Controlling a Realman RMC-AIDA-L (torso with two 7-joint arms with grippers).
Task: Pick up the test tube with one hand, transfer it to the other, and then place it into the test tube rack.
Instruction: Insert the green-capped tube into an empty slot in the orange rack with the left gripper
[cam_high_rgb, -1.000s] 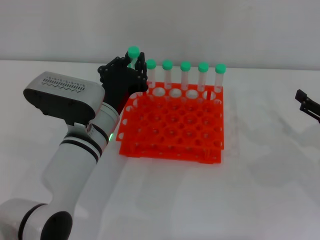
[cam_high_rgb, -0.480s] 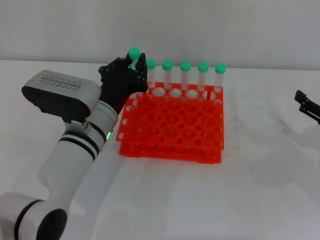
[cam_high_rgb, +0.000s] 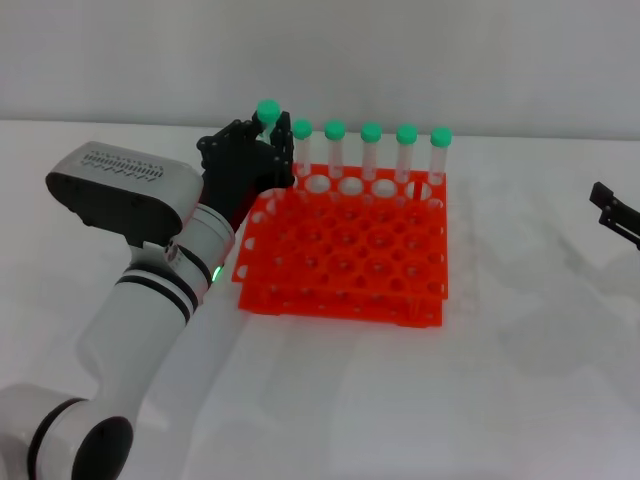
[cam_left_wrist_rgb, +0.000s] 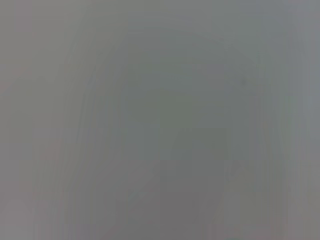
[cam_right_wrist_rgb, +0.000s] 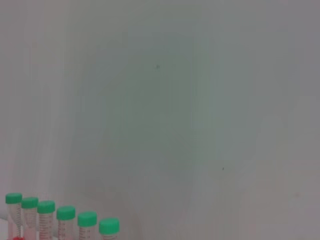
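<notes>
Test tube (cam_high_rgb: 267, 112) clamped upright in left gripper (cam_high_rgb: 248, 160), green cap showing above fingers, lower body hidden; positioned at far-left corner of orange rack (cam_high_rgb: 342, 245), at the end of the back row beside five seated tubes (cam_high_rgb: 370, 152). Right gripper (cam_high_rgb: 615, 210) parked well apart at table edge; fingers: cannot tell. Risks: tip missing the hidden hole and catching on rack rim; knuckles knocking the nearest tube; tilt on release.

Left arm reaches up and forward from the lower left, white forearm angled in, its black left claw (cam_high_rgb: 250, 160) curled closed up high. Right claw (cam_high_rgb: 615, 212) just pokes in at the right edge, just above mid-height, parked.
</notes>
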